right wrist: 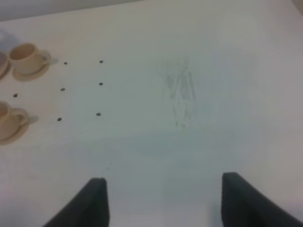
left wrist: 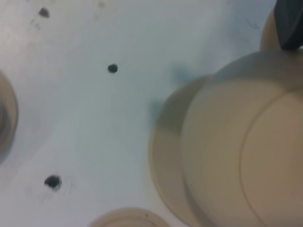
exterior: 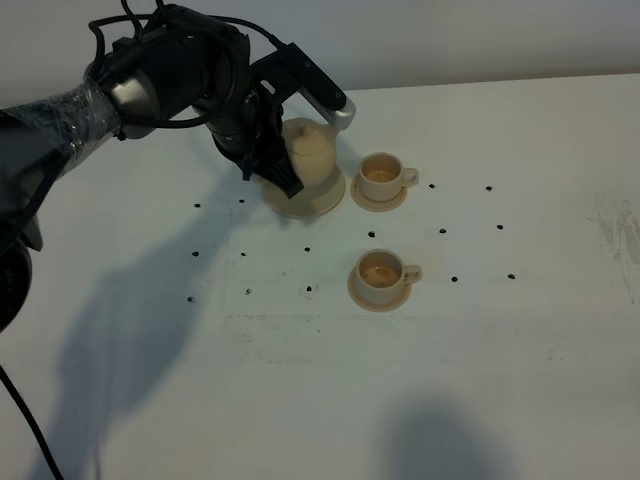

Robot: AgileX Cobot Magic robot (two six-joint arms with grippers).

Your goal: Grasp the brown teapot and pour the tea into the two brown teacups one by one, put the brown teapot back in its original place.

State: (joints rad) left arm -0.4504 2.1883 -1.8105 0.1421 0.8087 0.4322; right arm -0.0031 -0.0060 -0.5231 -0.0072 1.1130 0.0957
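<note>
On saucer [exterior: 304,213], teapot [exterior: 322,178] — left pincer [exterior: 312,148] seemingly clamps it; right pincer [right wrist: 164,189] wide, empty.

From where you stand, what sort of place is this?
Likely a robot test bench: a white table with rows of black dots, a cabled robot arm at a teapot.

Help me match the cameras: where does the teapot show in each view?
Exterior high: teapot upper centre-left, standing on its wide saucer.
Left wrist: close up, filling the right side.
Right wrist: not in it.
Shared landmark: the black dots on the white table.
</note>
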